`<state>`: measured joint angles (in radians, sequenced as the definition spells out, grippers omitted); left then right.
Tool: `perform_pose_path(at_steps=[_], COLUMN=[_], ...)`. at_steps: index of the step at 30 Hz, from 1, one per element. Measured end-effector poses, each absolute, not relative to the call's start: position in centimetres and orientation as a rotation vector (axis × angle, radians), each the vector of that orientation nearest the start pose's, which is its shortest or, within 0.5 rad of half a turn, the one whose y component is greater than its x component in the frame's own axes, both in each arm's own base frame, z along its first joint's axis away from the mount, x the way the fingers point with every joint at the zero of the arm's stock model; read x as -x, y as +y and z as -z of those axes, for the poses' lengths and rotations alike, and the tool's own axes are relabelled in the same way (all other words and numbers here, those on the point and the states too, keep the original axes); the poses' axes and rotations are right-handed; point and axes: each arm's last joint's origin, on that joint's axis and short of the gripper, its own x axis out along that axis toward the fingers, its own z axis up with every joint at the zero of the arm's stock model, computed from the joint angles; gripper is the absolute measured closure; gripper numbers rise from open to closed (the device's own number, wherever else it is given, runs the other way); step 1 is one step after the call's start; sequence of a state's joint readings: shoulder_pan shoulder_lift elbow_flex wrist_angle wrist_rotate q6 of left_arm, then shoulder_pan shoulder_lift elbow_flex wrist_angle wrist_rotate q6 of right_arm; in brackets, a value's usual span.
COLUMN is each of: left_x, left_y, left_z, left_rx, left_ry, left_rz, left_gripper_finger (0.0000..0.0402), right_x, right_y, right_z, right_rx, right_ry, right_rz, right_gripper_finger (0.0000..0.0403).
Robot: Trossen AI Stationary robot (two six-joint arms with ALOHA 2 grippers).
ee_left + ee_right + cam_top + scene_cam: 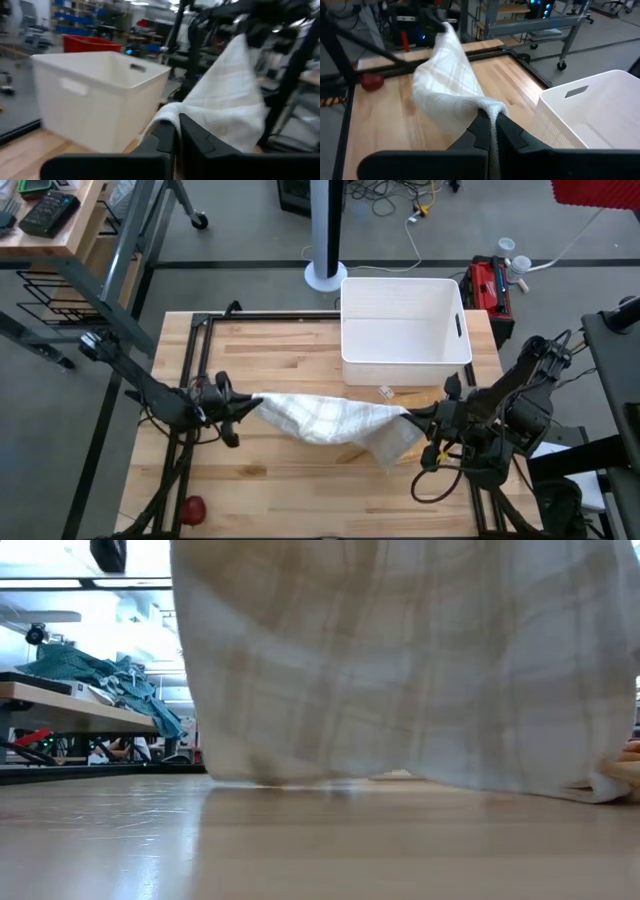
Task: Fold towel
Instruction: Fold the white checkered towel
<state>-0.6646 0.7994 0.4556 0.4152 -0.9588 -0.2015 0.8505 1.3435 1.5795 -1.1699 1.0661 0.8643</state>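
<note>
Stretching the towel (330,418) between them, left tool (243,408) and right tool (412,418) each clench 1 end.

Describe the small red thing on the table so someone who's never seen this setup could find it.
Start at the wooden table and go to its near left corner, on the left arm's side, away from the white bin. The small round red object lies there alone, apart from the hanging white towel; it's the tabletop's only red item.

The white plaid cloth towel (330,418) hangs stretched across the middle of the wooden butcher-block table (290,490). Behind it the white plastic bin (403,328) blocks the far side; the near boards lie open.
</note>
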Motion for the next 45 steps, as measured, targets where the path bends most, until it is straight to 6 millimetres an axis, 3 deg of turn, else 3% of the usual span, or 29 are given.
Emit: perform_pose_path(at_steps=[5, 9, 13, 20, 24, 28, 32, 36, 39, 45], left_x=[-13.6, -13.4, -13.5, -14.0, -14.2, -14.3, -14.2, -14.0, -14.0, -14.9], left_y=[-9.5, -9.2, -9.6, -9.9, -10.2, -10.3, -10.4, -11.1, -11.6, -11.7], left_z=[-30.1, -29.6, -30.3, -29.4, -27.5, -24.3, -21.0, -17.8, -16.0, -15.0], left_rx=[0.324, 0.432, 0.495, 0.425, 0.424, 0.453, 0.582, 0.808, 0.874, 0.870], left_ry=[-0.133, -0.119, -0.118, -0.069, 0.006, 0.098, 0.203, 0.440, 0.578, 0.471], left_rz=[-0.188, -0.434, -0.395, -0.364, -0.301, -0.360, -0.320, -0.198, -0.154, -0.247], left_gripper_finger=[0.0399, 0.0396, 0.0372, 0.0356, 0.0354, 0.0338, 0.0316, 0.0293, 0.0279, 0.0259], right_x=[-16.5, -15.8, -16.3, -16.2, -16.7, -17.6, -18.3, -18.8, -19.5, -20.7], right_y=[15.5, 14.6, 14.2, 14.2, 15.0, 16.2, 17.1, 18.0, 18.7, 19.8], right_z=[-41.8, -42.6, -42.6, -42.4, -41.5, -39.7, -37.6, -35.7, -34.5, -32.8], right_rx=[-0.131, -0.123, -0.092, -0.085, -0.109, -0.052, -0.009, -0.017, -0.020, -0.028], right_ry=[0.331, 0.187, 0.170, 0.225, 0.351, 0.444, 0.560, 0.678, 0.699, 0.755], right_rz=[0.419, 0.529, 0.575, 0.533, 0.442, 0.411, 0.410, 0.433, 0.462, 0.480], right_gripper_finger=[0.0403, 0.0403, 0.0403, 0.0403, 0.0403, 0.0403, 0.0403, 0.0403, 0.0403, 0.0403])
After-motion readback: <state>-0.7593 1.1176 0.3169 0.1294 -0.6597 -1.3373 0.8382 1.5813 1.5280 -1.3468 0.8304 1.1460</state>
